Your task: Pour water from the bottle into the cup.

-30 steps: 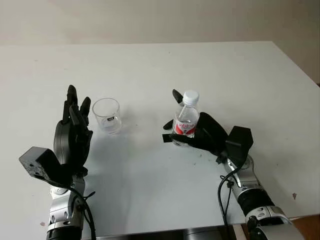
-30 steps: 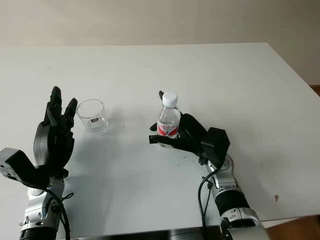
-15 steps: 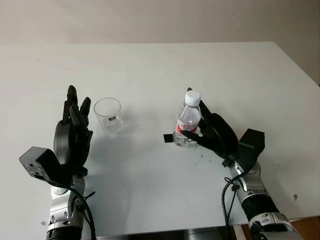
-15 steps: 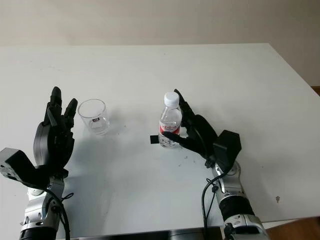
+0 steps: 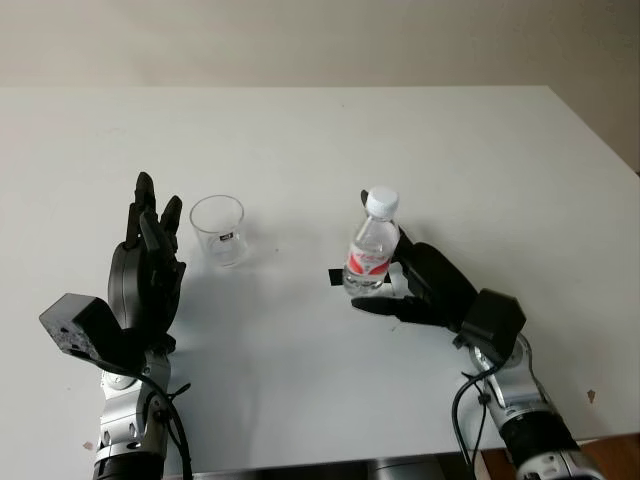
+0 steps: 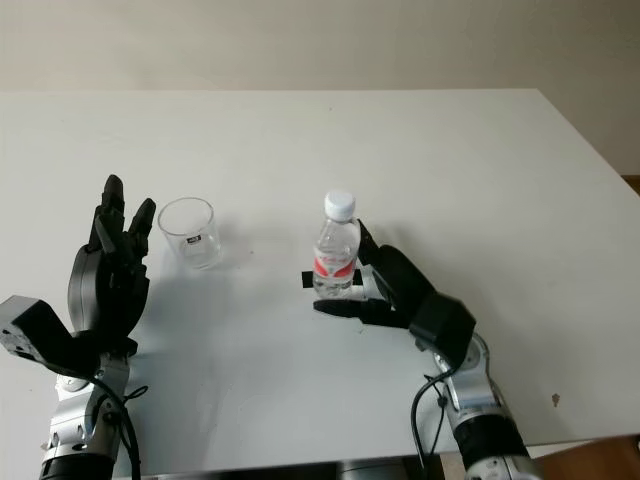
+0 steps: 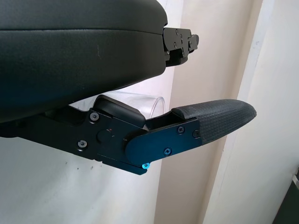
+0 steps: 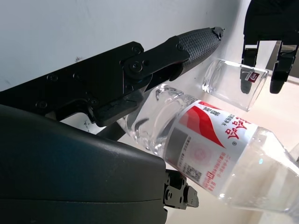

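Since the earlier frames, the right hand [image 5: 405, 290] is seen to have been drawn back toward the near table edge, its fingers now around the lower body of the clear plastic water bottle with a white cap and red label [image 5: 371, 255], which has been shifted only slightly. The bottle is kept upright near the middle of the white table [image 5: 420, 140], its cap still fitted. In the right wrist view the black fingers [image 8: 154, 58] are open beside the lower body of the bottle, so a grasp is judged not yet to be established. The empty clear glass cup [image 5: 218, 229] is placed well to the left of the bottle. The left hand [image 5: 148, 265] is held open and upright just beside the cup, holding nothing. No water has been poured; grasping, lifting, uncapping if required, carrying, tilting and pouring remain.
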Motion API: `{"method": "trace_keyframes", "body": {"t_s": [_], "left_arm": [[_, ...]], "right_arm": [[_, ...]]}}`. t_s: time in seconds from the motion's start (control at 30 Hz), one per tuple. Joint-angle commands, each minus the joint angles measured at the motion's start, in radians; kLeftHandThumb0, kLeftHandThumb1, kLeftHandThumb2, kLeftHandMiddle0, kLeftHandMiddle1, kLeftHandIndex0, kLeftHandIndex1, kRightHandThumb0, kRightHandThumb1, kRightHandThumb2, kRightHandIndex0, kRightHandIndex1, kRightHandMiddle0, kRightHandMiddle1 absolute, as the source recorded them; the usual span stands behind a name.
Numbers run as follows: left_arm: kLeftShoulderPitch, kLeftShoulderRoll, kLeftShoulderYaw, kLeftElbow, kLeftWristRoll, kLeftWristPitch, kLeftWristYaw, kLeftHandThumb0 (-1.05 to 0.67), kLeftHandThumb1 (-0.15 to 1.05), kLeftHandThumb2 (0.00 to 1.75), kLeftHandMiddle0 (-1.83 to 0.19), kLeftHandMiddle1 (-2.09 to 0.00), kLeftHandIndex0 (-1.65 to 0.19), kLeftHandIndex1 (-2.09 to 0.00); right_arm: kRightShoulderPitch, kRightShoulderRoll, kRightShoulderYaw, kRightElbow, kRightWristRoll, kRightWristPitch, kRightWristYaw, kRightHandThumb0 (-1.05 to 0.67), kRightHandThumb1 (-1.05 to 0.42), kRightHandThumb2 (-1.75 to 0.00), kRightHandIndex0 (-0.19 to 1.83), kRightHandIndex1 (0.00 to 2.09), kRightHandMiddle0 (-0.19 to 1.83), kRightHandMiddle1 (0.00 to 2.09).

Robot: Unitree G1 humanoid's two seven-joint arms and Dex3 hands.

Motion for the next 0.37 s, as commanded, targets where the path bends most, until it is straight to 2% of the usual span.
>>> {"method": "trace_keyframes", "body": {"t_s": [0.0,0.33], "left_arm": [[-0.014,0.003,0.001,0.001,-0.002,-0.009,-0.001,-0.87,1.05,0.73,0.19,-0.49,0.05,0.0],[-0.025,0.003,0.003,0.02,-0.002,-0.02,-0.002,-0.86,1.05,0.72,0.19,-0.5,0.04,0.0]], "right_arm": [[0.07,0.009,0.006,-0.018,0.009,0.004,-0.015,-0.91,-0.93,-0.05,-0.19,0.0,-0.19,0.0],[0.075,0.073,-0.034,0.013,0.107,-0.016,-0.085,-0.86,-0.96,-0.06,-0.19,0.0,-0.19,0.0]]}}
